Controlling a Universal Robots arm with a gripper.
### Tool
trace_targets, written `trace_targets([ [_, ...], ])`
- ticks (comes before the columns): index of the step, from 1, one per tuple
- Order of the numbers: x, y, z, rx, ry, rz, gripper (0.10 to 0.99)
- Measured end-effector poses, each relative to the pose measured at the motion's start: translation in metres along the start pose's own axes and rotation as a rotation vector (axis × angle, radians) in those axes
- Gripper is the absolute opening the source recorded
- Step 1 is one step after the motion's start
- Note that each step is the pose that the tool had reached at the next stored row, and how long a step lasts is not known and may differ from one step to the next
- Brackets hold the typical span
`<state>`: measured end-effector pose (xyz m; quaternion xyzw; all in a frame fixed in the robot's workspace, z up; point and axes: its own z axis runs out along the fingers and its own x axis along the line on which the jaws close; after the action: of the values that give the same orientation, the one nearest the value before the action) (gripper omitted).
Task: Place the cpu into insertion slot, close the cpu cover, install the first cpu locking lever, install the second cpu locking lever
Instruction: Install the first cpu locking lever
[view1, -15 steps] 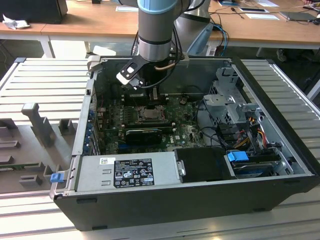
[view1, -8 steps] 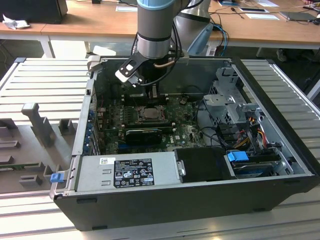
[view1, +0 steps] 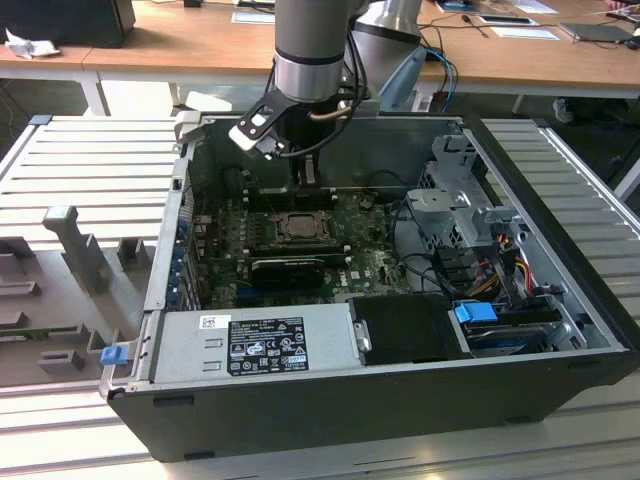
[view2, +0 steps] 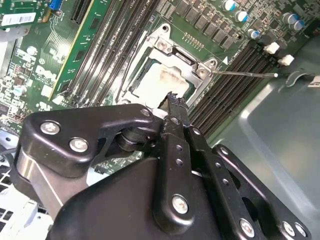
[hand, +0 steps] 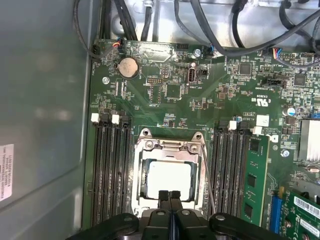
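Note:
The cpu (hand: 170, 179) lies in the insertion slot (view1: 297, 226) on the green board, its pale metal top (view2: 159, 82) showing through the window of the cpu cover (hand: 170, 148). The silver cover (view2: 176, 50) lies flat over the chip. A thin wire locking lever (hand: 208, 176) runs along one side of the socket, and its free end (view2: 274, 75) reaches out over the memory slots. My gripper (hand: 170, 195) hangs just above the socket's edge with its black fingers (view2: 173, 100) pressed together and nothing between them. In the exterior view the gripper (view1: 305, 180) stands over the socket's far side.
Long black memory slots (hand: 107, 170) flank the socket on both sides. A green card (hand: 256, 180) stands beside them. The grey case wall (hand: 45, 115) is close by, and cables (hand: 225, 30) cross the board's far end. A power supply (view1: 255, 342) and drive cage (view1: 460, 205) fill the case.

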<state>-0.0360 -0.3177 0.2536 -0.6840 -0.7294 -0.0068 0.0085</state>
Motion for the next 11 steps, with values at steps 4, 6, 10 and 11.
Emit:
trace_targets([
  [4,0.0002,0.0000,-0.0096,0.000,0.0001,0.000,0.106],
  [6,0.0003,0.0000,-0.0140,0.000,0.0001,0.000,0.106],
  [10,0.0005,-0.0001,-0.0223,0.000,-0.0001,0.000,0.106],
  [11,0.0006,-0.0001,-0.0300,0.000,-0.0001,0.000,0.106],
])
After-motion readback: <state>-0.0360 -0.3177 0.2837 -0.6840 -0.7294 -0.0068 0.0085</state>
